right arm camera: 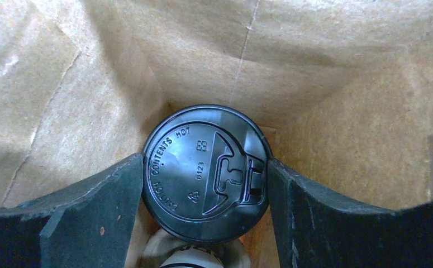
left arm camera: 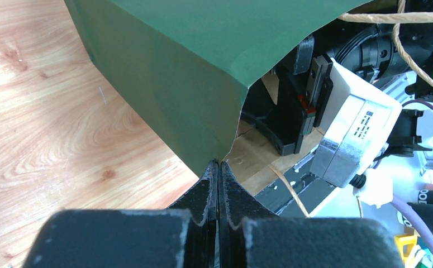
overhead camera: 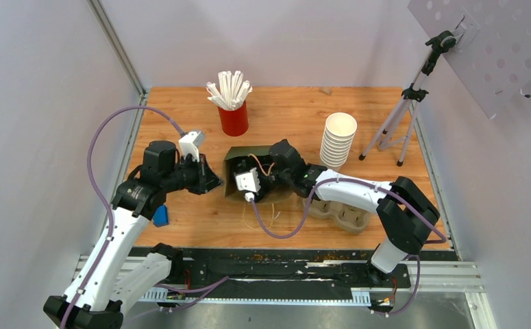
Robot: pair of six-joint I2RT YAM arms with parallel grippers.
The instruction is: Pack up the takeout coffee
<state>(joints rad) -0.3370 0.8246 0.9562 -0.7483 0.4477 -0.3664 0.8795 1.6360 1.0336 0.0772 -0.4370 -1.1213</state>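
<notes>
With the left gripper (left arm camera: 218, 170) pinching the green bag (left arm camera: 169, 61) rim, we lower the takeout coffee (right arm camera: 203, 167), clasped in the right gripper (right arm camera: 205, 187), upright onto the bag floor, then release.

Bright, even overhead light is filling the top view, w/ soft shadows falling on the tabletop (overhead camera: 283, 110). Left wrist cam: near fingers (left arm camera: 205, 192) are blurring and the right side is glaring white. Right wrist cam is looking dimmer, w/ light sheening off the black lid (right arm camera: 205, 173).
</notes>
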